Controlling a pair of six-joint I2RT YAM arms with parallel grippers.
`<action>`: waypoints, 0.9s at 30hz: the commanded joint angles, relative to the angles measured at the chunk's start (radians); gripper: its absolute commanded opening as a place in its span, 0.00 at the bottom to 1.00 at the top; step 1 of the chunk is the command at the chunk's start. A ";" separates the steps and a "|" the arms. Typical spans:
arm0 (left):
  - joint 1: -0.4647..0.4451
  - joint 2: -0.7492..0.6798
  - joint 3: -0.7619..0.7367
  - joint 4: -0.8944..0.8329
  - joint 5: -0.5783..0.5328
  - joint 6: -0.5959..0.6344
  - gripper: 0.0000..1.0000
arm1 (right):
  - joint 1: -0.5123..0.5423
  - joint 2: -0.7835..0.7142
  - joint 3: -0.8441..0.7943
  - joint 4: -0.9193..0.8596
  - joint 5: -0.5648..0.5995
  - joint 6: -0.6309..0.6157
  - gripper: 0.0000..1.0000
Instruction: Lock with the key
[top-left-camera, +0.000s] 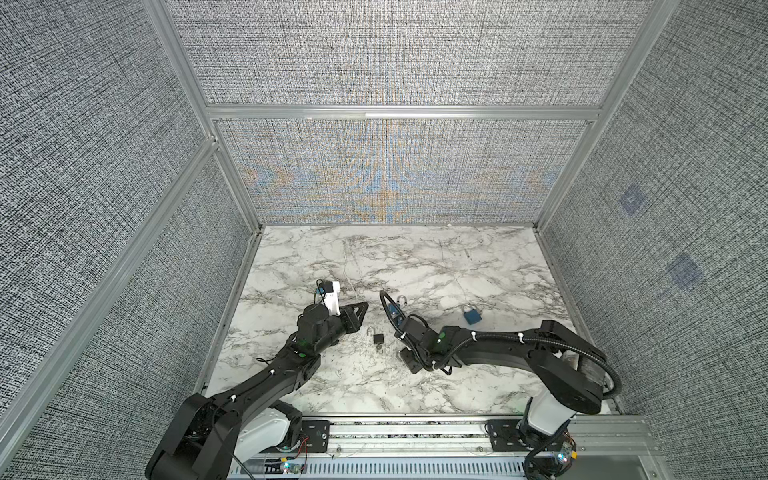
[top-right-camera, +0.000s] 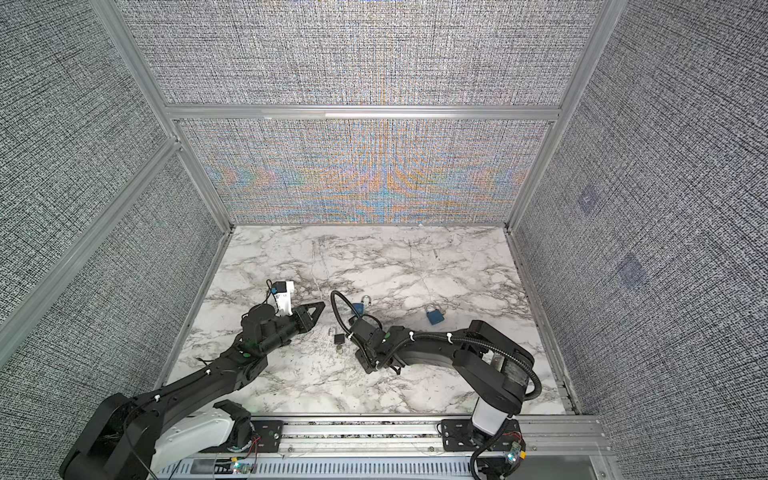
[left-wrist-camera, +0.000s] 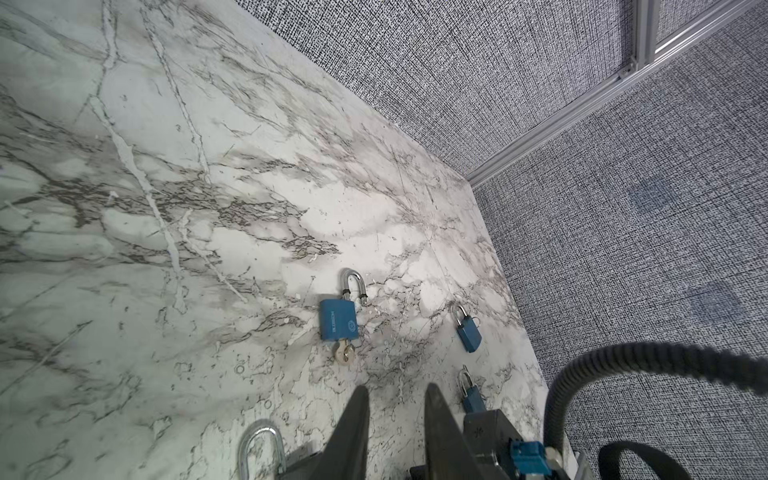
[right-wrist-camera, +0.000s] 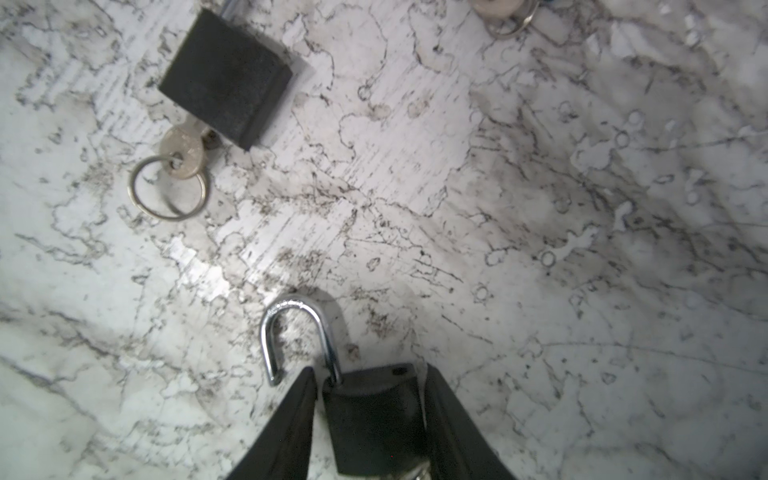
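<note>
The right pincer (right-wrist-camera: 369, 370) is part open around a black square-bodied metal padlock (right-wrist-camera: 374, 419), its fingers either side of the body but not yet closed on it, low over the marble-patterned desk (right-wrist-camera: 540, 208). Whether the padlock touches the desk I cannot tell. Its long axis runs in line with the fingers. Its chrome steel shackle (right-wrist-camera: 289, 303) juts past the fingertips with one leg clear of the body, so it is not yet locked.

The left pincer (left-wrist-camera: 397, 388) is released, its fingers apart with only bare desk between them. In both top views it sits at about ten o'clock from the right wrist, near but apart. Being the one with nothing between its fingers, it looks the likelier to come across to the shackle or the key.

A second black padlock (top-left-camera: 378, 338) lies flat on the desk at about five o'clock from the left pincer, with a pale round-headed key (right-wrist-camera: 183, 153) in its base. Whether the first padlock carries a key I cannot tell, since a silvery glint at its base is cut off by the picture's edge. In both top views the right wrist hides the first padlock altogether.
</note>
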 joint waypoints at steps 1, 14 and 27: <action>0.002 0.000 0.007 0.003 -0.004 0.014 0.26 | 0.001 -0.001 -0.004 -0.100 0.012 0.007 0.43; 0.002 -0.002 0.011 -0.003 -0.006 0.017 0.26 | 0.003 -0.018 -0.009 -0.101 -0.015 0.013 0.43; 0.004 -0.003 0.028 -0.021 -0.007 0.027 0.26 | 0.002 0.005 0.006 -0.092 -0.013 0.004 0.39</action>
